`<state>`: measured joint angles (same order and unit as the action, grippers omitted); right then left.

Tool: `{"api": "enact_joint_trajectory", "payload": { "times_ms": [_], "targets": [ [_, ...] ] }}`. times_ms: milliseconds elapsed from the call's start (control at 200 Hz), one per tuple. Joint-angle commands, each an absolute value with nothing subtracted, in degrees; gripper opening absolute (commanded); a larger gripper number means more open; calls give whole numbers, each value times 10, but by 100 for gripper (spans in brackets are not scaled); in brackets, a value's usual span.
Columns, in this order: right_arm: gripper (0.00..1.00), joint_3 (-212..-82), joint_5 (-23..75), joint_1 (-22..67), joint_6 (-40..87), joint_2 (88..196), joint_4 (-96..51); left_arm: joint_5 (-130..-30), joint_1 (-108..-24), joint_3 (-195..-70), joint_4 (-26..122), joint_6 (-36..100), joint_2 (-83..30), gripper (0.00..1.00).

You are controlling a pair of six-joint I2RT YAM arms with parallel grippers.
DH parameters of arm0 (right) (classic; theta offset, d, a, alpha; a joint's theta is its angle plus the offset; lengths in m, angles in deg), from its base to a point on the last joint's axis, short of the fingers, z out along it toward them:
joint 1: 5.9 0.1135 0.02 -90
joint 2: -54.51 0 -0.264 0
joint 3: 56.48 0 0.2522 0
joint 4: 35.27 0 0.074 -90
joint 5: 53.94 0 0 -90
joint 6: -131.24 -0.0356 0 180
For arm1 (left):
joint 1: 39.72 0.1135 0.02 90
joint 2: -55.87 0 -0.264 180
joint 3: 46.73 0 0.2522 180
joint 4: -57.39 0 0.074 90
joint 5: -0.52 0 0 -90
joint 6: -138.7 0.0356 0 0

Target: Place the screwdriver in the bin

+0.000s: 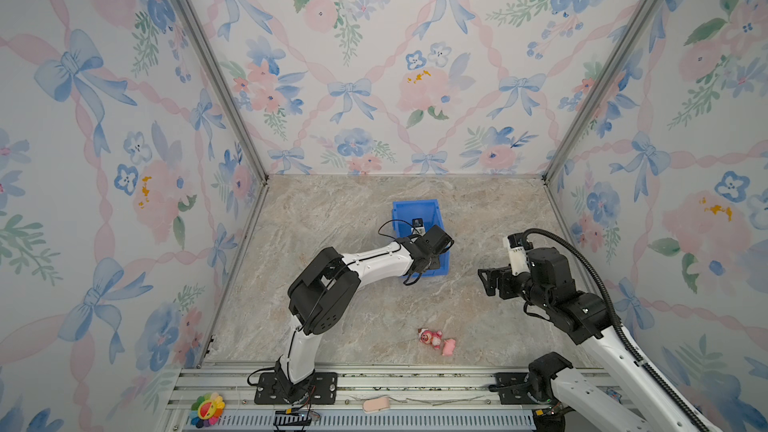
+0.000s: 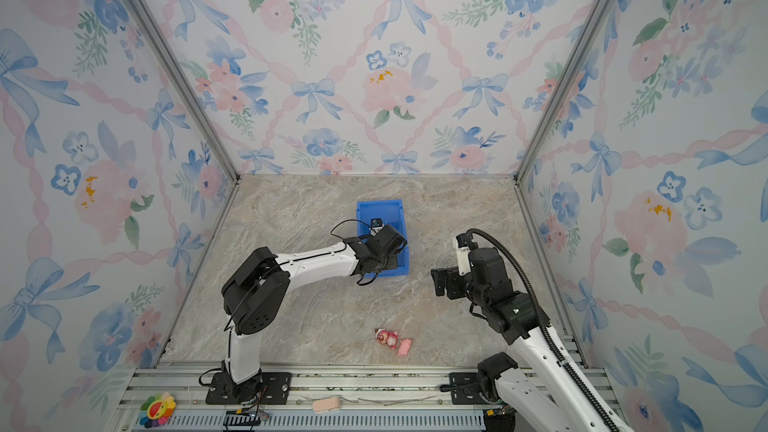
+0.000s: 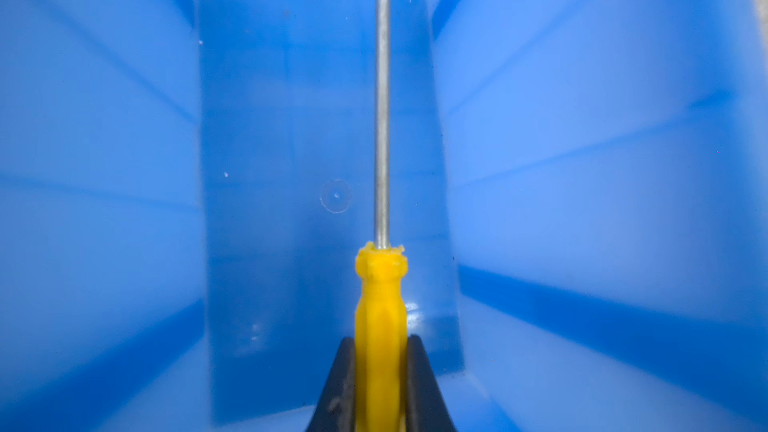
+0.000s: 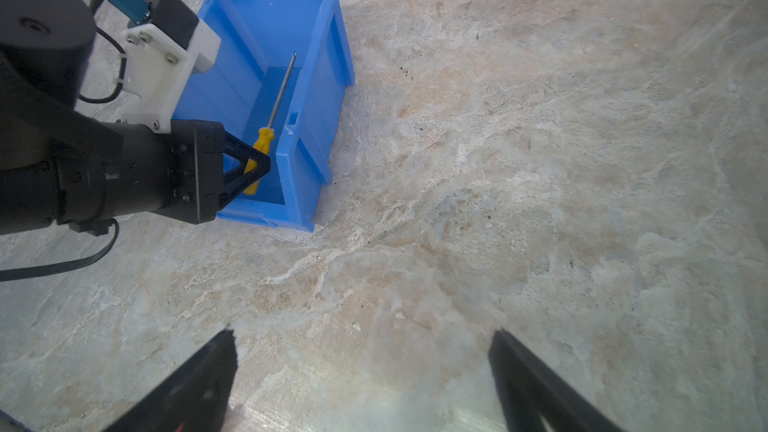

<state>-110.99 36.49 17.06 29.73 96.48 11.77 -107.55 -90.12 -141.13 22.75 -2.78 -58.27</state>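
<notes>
I've got the bin [image 1: 409, 209] mid-frame on the worktop [image 1: 332, 218] in both top views. My left pincer [image 4: 259, 164] reaches inside it, gripping the screwdriver [image 4: 266, 141], shaft along the bin's length. My right pincer [image 1: 487, 281] hangs right of the bin; a toy [image 1: 434, 338] lies lower centre.

Robot-laboratory test cell, seen in both top views: floral-papered wall panels [image 1: 353, 56] framed by aluminium profiles [image 1: 210, 64] enclose a marble-patterned worktop [image 1: 332, 222], with the left arm [image 1: 374, 261] and right arm [image 1: 582, 313] bolted to a slotted front rail [image 1: 395, 382].
</notes>
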Motion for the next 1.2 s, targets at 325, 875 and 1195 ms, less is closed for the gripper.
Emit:
{"api": "enact_joint_trajectory", "payload": {
  "times_ms": [325, 875, 1195],
  "targets": [
    [97, -1108, 363, 161, 307, 953, 134, -1102, -900, -1427, 225, -7, -581, 34],
    [97, -1097, 431, 133, 293, 879, 129, -1098, -950, -1380, 225, 85, -441, 85],
    [97, -1078, 392, 43, 279, 900, 91, -1162, -965, -1243, 225, 132, -300, 98]
  ]
}}
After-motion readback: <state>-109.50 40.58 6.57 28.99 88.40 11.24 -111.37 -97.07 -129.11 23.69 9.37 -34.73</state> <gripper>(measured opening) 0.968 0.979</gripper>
